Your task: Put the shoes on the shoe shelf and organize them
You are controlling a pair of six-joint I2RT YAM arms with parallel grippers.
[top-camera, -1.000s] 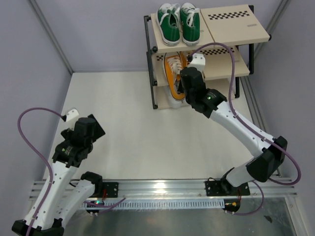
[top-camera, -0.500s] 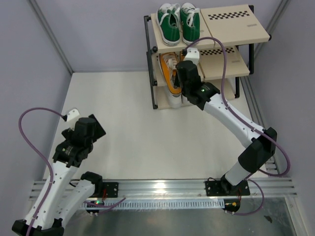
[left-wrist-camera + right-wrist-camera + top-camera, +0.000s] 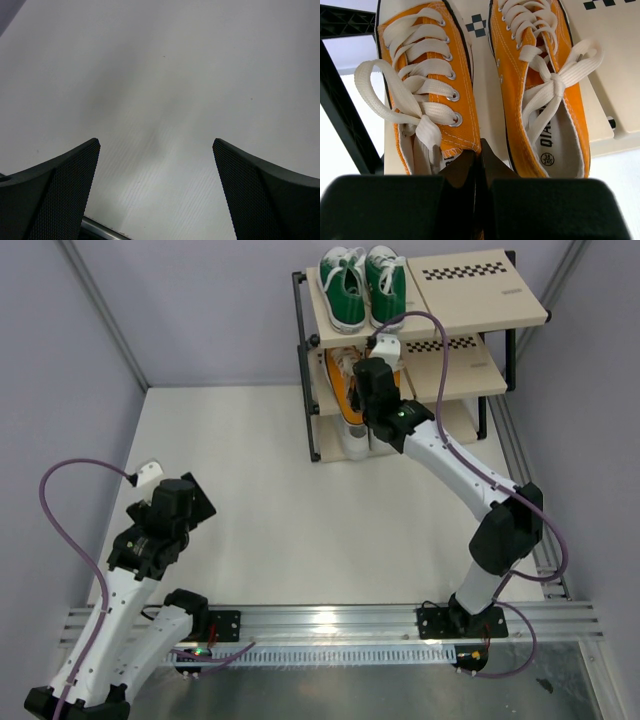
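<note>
Progress: green pair [image 3: 363,285] on top board of shelf [image 3: 480,285], upper centre; orange pair [image 3: 540,75] on middle board, right gripper [image 3: 480,155] clamped on left shoe's inner side; white pair [image 3: 355,443] apparently below; left gripper [image 3: 156,190] spread, idle; task nearly complete

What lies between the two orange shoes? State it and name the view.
Right wrist view: a bare strip of shelf board with checker squares; at its near end, the right gripper pinching one orange shoe's side.
</note>
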